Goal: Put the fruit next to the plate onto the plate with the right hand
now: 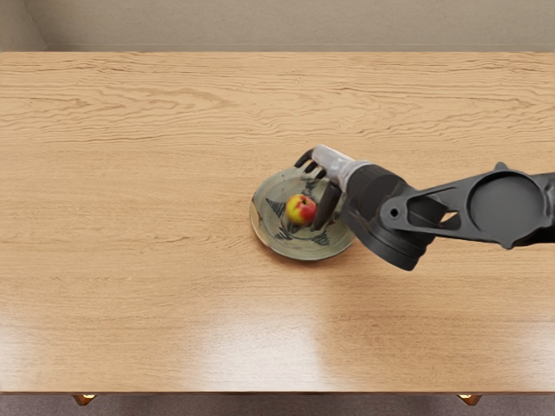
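Note:
A small red and yellow apple [300, 209] lies on the greenish patterned plate [267, 225], near its middle. My right hand [317, 192] reaches in from the right edge and hovers over the plate's right half, just right of the apple. Its dark fingers [327, 208] are spread and relaxed, one of them next to the fruit, and they hold nothing. The black forearm [451, 212] crosses the table's right side and covers part of the plate's right rim. The left arm does not show.
The plate rests on a wide wooden table [130, 173]. A beige wall runs behind the table's far edge. Two small feet show under the table's near edge.

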Controlling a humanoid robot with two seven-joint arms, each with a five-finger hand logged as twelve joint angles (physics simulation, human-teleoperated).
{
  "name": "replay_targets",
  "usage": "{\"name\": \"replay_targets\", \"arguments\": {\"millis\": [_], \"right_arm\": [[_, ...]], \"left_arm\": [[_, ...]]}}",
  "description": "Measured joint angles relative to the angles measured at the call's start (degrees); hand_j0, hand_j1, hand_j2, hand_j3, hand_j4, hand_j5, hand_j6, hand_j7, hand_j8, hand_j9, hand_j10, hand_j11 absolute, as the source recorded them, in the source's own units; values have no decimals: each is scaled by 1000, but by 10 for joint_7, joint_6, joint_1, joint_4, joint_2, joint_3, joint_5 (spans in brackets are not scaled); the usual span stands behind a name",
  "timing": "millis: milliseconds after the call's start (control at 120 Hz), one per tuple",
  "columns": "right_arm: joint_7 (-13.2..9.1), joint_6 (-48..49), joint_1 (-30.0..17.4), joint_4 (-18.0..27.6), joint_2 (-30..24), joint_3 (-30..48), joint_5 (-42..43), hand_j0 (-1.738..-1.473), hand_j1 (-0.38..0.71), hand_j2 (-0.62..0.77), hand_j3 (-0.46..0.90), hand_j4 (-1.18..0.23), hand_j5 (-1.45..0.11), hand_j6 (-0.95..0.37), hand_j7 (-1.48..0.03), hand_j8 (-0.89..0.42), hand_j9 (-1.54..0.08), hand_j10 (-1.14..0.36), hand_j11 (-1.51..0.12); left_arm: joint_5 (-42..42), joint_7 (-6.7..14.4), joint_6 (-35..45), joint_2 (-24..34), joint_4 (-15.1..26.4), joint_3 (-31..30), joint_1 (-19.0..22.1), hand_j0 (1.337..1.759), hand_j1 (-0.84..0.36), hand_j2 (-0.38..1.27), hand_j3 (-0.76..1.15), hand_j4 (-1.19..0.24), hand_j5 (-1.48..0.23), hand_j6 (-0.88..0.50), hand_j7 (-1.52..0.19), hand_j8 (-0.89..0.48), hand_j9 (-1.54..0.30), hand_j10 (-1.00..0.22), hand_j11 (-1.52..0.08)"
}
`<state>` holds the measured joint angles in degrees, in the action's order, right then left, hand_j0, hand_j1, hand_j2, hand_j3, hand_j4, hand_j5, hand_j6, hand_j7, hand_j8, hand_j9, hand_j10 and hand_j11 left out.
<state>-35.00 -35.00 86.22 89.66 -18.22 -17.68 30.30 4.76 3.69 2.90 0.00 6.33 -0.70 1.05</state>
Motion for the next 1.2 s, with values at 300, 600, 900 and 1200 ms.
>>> {"name": "replay_targets", "arguments": {"millis": [300,600,900,1200], "right_arm": [[0,0,15,1,-33,8,-1,-1658,-224,2,0,-107,-147,-104,-146,-114,-147,-113,-147],[0,0,-28,4,-105,137,1,-1658,-276,-6,0,-63,-82,-63,-82,-65,-82,-64,-82],[0,6,-218,4,-157,439,1,-1658,-288,-8,0,-52,-68,-53,-68,-53,-68,-53,-68],[0,269,-391,1,-172,656,-60,-1658,-290,-9,0,-49,-65,-50,-65,-50,-65,-50,-65]], "left_arm": [[0,0,0,0,0,0,0,1658,58,49,0,-243,-316,-243,-316,-243,-316,-243,-316],[0,0,0,0,0,0,0,1658,58,49,0,-243,-316,-243,-316,-243,-316,-243,-316],[0,0,0,0,0,0,0,1658,58,49,0,-243,-316,-244,-316,-243,-316,-243,-316],[0,0,0,0,0,0,0,1658,58,49,0,-243,-316,-244,-316,-243,-316,-243,-316]]}}
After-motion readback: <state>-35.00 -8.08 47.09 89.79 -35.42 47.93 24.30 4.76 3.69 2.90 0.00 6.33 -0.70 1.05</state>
